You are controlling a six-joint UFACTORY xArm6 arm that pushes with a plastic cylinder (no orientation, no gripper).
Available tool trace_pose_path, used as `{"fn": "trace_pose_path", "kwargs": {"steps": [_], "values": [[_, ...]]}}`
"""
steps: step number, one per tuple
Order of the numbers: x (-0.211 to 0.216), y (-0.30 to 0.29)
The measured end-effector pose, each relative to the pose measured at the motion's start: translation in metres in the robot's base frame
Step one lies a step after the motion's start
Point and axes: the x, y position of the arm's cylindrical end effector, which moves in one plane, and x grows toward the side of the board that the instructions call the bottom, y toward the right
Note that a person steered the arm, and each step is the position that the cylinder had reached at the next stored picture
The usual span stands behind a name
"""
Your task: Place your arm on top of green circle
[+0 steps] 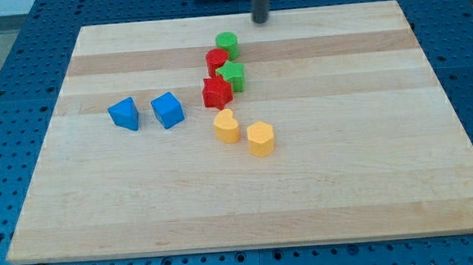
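Note:
The green circle [227, 43] stands near the board's top middle. Just below it sit a red circle [217, 60], a green star [232, 76] and a red star [217, 92], packed close together. My tip [260, 21] is at the board's top edge, up and to the right of the green circle, apart from every block.
Two blue blocks [124, 114] [168, 109] lie at the view's left of the cluster. A yellow heart [226, 126] and a yellow hexagon [260, 138] lie below it. The wooden board [369, 141] rests on a blue perforated table.

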Motion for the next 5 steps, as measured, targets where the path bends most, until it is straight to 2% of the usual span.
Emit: {"fn": "trace_pose_path", "kwargs": {"steps": [2, 5], "values": [[0.003, -0.015], [0.040, -0.023]]}}
